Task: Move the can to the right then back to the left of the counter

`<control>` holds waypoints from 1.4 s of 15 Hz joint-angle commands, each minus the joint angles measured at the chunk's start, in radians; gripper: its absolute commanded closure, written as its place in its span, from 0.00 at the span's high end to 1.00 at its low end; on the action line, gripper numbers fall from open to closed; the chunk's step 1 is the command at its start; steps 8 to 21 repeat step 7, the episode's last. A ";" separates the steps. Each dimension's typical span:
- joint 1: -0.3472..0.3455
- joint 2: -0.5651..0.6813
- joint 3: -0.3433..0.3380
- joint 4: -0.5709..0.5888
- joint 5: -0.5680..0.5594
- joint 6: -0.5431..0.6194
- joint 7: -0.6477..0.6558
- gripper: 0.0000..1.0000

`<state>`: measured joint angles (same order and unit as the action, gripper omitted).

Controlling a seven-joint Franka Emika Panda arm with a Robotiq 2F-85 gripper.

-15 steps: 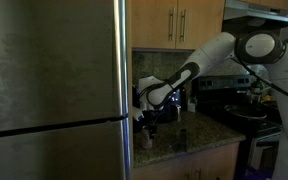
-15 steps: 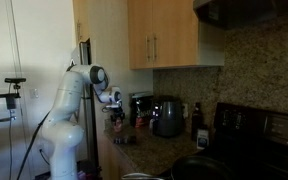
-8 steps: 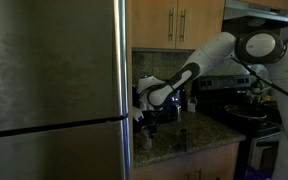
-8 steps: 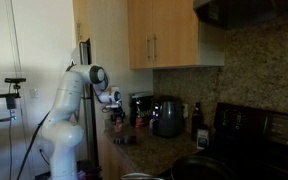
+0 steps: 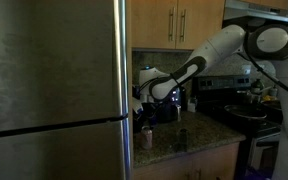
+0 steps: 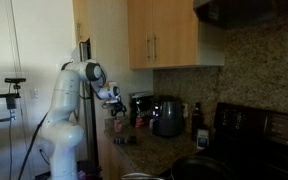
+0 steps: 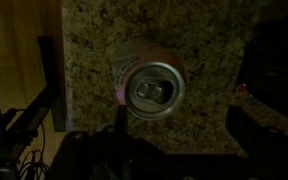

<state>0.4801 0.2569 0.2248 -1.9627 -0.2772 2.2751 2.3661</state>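
can [image 7: 152,88]: upright on the speckled tabletop [image 7: 219,45], near its end beside the steel fridge [image 5: 54,90], top facing the wrist view | fingers [image 5: 145,108]: spread, grasping nothing, hanging above the can, apart from it | black appliance [image 6: 167,117]: farther along the tabletop

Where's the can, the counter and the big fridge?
can [image 7: 156,88], wrist view, on its silver top.
counter [image 7: 214,50], wrist view, on bare speckled stone.
fridge [image 5: 54,80], an exterior view, on its door.
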 commanded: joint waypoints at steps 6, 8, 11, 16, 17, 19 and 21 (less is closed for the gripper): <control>-0.074 -0.300 0.069 -0.239 0.335 0.042 -0.159 1.00; -0.055 -0.200 0.067 -0.121 0.214 -0.002 -0.059 1.00; -0.055 -0.200 0.067 -0.121 0.214 -0.002 -0.059 1.00; -0.055 -0.200 0.067 -0.121 0.214 -0.002 -0.059 1.00; -0.055 -0.200 0.067 -0.121 0.214 -0.002 -0.059 1.00; -0.055 -0.200 0.067 -0.121 0.214 -0.002 -0.059 1.00; -0.055 -0.200 0.067 -0.121 0.214 -0.002 -0.059 1.00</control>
